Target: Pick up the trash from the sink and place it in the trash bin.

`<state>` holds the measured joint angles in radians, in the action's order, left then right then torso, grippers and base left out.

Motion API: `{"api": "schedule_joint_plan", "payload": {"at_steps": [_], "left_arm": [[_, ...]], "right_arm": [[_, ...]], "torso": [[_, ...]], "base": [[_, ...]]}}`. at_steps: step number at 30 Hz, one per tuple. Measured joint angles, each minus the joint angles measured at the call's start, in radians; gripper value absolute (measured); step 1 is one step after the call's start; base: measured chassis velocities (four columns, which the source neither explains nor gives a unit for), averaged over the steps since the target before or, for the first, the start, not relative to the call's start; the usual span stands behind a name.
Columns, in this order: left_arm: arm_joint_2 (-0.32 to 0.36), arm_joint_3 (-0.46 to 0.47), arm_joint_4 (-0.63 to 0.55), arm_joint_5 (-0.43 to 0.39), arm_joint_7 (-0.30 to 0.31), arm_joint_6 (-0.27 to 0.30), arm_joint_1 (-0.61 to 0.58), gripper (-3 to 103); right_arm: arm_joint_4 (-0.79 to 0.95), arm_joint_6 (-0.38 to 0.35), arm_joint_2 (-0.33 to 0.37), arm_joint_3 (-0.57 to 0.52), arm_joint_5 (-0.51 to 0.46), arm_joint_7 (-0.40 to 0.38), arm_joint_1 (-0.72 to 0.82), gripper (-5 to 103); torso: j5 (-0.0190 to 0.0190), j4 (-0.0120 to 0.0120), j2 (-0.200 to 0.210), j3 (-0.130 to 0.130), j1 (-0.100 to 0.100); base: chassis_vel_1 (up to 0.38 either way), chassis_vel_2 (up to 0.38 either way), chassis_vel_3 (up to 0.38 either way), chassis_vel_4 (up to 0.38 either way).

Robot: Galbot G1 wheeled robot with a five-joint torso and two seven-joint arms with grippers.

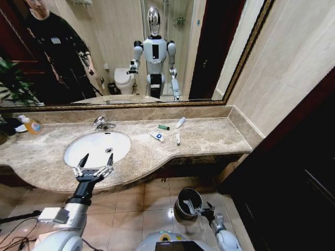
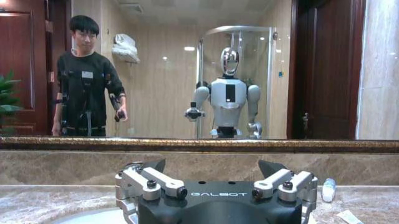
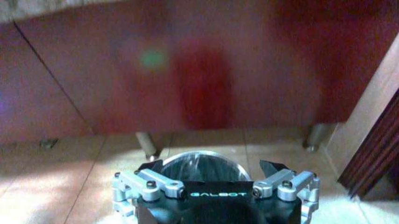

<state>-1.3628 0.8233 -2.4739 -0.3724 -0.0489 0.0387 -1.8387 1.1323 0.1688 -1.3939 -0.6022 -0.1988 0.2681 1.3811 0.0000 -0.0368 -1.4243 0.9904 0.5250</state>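
Head view, oval white sink [image 1: 121, 140], marble surround [image 1: 209, 137]

Left tool [image 1: 97, 158] raised, spread; right tool [image 1: 201, 210] low, spread.

— Where's the trash?
— On the counter [image 1: 209, 137], right of the sink [image 1: 98, 148]: sachet [image 1: 156, 136], two tubes [image 1: 180, 122], a green piece [image 1: 164, 127].
— The trash bin [image 1: 188, 202]?
— On the floor below, right of the basin.

Sink [image 1: 84, 151] basin open above; tap [image 1: 102, 123] at rear edge (only obstacle); counter beside littered.
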Motion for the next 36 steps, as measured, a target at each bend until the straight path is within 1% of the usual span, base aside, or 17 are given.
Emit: {"api": "schedule_joint_plan", "payload": {"at_steps": [5,7,9,11,12,14,15,16,20,23,26,27,29,30,32,33,36], "left_arm": [[0.000,0.000,0.000,0.000,0.000,0.000,0.000,100],[0.000,0.000,0.000,0.000,0.000,0.000,0.000,100],[0.000,0.000,0.000,0.000,0.000,0.000,0.000,100],[0.000,0.000,0.000,0.000,0.000,0.000,0.000,100],[0.000,0.000,0.000,0.000,0.000,0.000,0.000,100],[0.000,0.000,0.000,0.000,0.000,0.000,0.000,100],[0.000,0.000,0.000,0.000,0.000,0.000,0.000,100],[0.000,0.000,0.000,0.000,0.000,0.000,0.000,100],[0.000,0.000,0.000,0.000,0.000,0.000,0.000,100],[0.000,0.000,0.000,0.000,0.000,0.000,0.000,100],[0.000,0.000,0.000,0.000,0.000,0.000,0.000,100],[0.000,0.000,0.000,0.000,0.000,0.000,0.000,100],[0.000,0.000,0.000,0.000,0.000,0.000,0.000,100],[0.000,0.000,0.000,0.000,0.000,0.000,0.000,100],[0.000,0.000,0.000,0.000,0.000,0.000,0.000,100],[0.000,0.000,0.000,0.000,0.000,0.000,0.000,100],[0.000,0.000,0.000,0.000,0.000,0.000,0.000,100]], "right_arm": [[0.144,-0.024,0.026,0.000,-0.053,-0.015,0.060,100],[0.262,-0.035,0.037,-0.006,-0.087,-0.043,0.102,100],[0.296,-0.039,0.040,-0.009,-0.093,-0.051,0.113,100],[0.447,-0.065,0.049,-0.019,-0.117,-0.080,0.160,100],[0.447,-0.065,0.049,-0.019,-0.117,-0.080,0.160,100],[0.571,-0.087,0.053,-0.026,-0.131,-0.097,0.197,100],[0.672,-0.105,0.053,-0.023,-0.135,-0.115,0.224,100],[0.672,-0.105,0.053,-0.023,-0.135,-0.115,0.224,100],[0.881,-0.168,0.053,0.016,-0.131,-0.163,0.234,100],[0.909,-0.187,0.057,0.026,-0.129,-0.170,0.216,100],[0.934,-0.272,0.105,0.065,-0.145,-0.189,0.110,100],[0.934,-0.272,0.105,0.065,-0.145,-0.189,0.110,100],[0.885,-0.311,0.157,0.105,-0.175,-0.208,0.010,100],[0.885,-0.311,0.157,0.105,-0.175,-0.208,0.010,100],[0.826,-0.330,0.189,0.148,-0.199,-0.222,-0.093,100],[0.826,-0.330,0.189,0.148,-0.199,-0.222,-0.093,100],[0.743,-0.343,0.207,0.211,-0.216,-0.237,-0.218,100]], "torso": [[0.0000,0.0000,0.000,0.000,0.000],[0.0001,0.0001,0.000,0.000,0.000],[0.0001,0.0001,0.000,0.000,0.000],[0.0000,0.0000,0.000,0.000,0.000],[0.0000,0.0000,0.000,0.000,0.000],[-0.0003,0.0001,0.000,0.000,0.000],[0.0000,0.0001,0.000,0.000,0.000],[0.0000,0.0001,0.000,0.000,0.000],[-0.0002,0.0001,0.000,0.000,0.000],[-0.0002,0.0001,0.000,0.000,0.000],[0.0001,0.0003,0.000,0.000,0.000],[0.0001,0.0003,0.000,0.000,0.000],[0.0004,0.0001,0.000,0.000,0.000],[0.0004,0.0001,0.000,0.000,0.000],[0.0001,-0.0001,0.000,0.000,0.000],[0.0001,-0.0001,0.000,0.000,0.000],[-0.0001,-0.0001,0.000,0.000,0.000]], "base": [[0.000,0.000,0.000,0.000],[0.000,0.000,0.000,0.000],[0.000,0.000,0.000,0.000],[0.000,0.000,0.000,0.000],[0.000,0.000,0.000,0.000],[0.000,0.000,0.000,0.000],[0.000,0.000,0.000,0.000],[0.000,0.000,0.000,0.000],[0.000,0.000,0.000,0.000],[0.000,0.000,0.000,0.000],[0.000,0.000,0.000,0.000],[0.000,0.000,0.000,0.000],[0.000,0.000,0.000,0.000],[0.000,0.000,0.000,0.000],[0.000,0.000,0.000,0.000],[0.000,0.000,0.000,0.000],[0.000,0.000,0.000,0.000]]}}
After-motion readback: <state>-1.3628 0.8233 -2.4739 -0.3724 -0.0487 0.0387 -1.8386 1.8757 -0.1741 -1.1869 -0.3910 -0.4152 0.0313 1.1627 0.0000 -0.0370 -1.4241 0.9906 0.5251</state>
